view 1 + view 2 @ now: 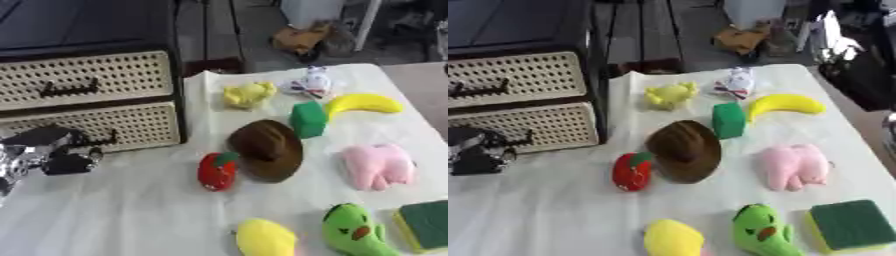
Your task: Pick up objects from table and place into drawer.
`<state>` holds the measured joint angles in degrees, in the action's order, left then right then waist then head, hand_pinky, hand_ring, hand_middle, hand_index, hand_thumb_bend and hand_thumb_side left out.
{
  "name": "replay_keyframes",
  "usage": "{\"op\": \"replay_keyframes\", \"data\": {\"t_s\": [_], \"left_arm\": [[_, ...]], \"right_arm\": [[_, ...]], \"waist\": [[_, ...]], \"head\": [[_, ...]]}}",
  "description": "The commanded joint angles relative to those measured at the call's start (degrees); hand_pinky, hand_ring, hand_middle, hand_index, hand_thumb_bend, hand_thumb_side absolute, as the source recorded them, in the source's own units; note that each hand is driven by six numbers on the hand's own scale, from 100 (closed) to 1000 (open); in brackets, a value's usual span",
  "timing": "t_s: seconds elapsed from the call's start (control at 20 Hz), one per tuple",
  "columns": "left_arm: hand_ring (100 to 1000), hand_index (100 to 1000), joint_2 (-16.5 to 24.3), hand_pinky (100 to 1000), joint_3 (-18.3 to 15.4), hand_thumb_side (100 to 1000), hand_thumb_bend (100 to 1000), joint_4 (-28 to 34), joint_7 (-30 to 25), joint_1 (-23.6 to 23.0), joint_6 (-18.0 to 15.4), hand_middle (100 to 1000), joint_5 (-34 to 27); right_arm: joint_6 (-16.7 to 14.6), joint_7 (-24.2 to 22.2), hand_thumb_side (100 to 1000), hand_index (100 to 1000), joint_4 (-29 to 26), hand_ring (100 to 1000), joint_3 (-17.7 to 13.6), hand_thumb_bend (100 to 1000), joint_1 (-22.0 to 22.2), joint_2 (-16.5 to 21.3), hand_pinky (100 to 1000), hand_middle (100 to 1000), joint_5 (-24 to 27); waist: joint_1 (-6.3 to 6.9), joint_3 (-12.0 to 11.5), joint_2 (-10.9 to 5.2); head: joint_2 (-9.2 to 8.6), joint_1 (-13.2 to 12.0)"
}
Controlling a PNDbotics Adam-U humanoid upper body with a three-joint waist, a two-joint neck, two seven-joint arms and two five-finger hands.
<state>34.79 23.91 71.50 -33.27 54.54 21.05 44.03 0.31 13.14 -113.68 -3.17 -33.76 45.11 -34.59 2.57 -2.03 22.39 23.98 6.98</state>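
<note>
A drawer unit [87, 100] with two perforated beige fronts stands at the left; both drawers look closed. My left hand [52, 152], black and silver, sits in front of the lower drawer [131, 125], close to its black handle [105, 139]. Soft toys lie on the white cloth: a red fruit [216, 171], a brown hat-like shape [267, 149], a green block [308, 119], a banana [363, 103], a yellow plush [248, 94], a pink plush [378, 166] and a green bird [354, 231]. My right hand shows at the right edge of the right eye view.
A small white toy [311, 80] lies at the far side, a yellow fruit [265, 238] at the front edge, and a green and yellow sponge [852, 226] at the front right. The table's right edge [859, 135] drops to the floor.
</note>
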Motion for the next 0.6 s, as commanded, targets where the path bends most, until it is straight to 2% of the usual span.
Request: {"op": "replay_keyframes", "data": {"t_s": [0.05,0.6], "left_arm": [[222,811,1.3,120,-0.1,818,100,-1.6,-0.8,-0.3,0.0,286,-0.1],[221,727,5.4,111,2.0,793,100,5.3,-2.8,-3.2,-1.7,265,1.4]], "right_arm": [[0.1,0.0,1000,889,-0.9,878,-0.4,100,-0.5,1.2,772,839,0.3],[0.2,0.3,1000,890,-0.9,877,-0.5,100,-0.3,1.2,773,837,0.5]], "waist": [[-0.22,0.1,-0.75],[-0.19,-0.4,-1.60]], "head": [[-0.56,0.2],[-0.17,0.4]]}}
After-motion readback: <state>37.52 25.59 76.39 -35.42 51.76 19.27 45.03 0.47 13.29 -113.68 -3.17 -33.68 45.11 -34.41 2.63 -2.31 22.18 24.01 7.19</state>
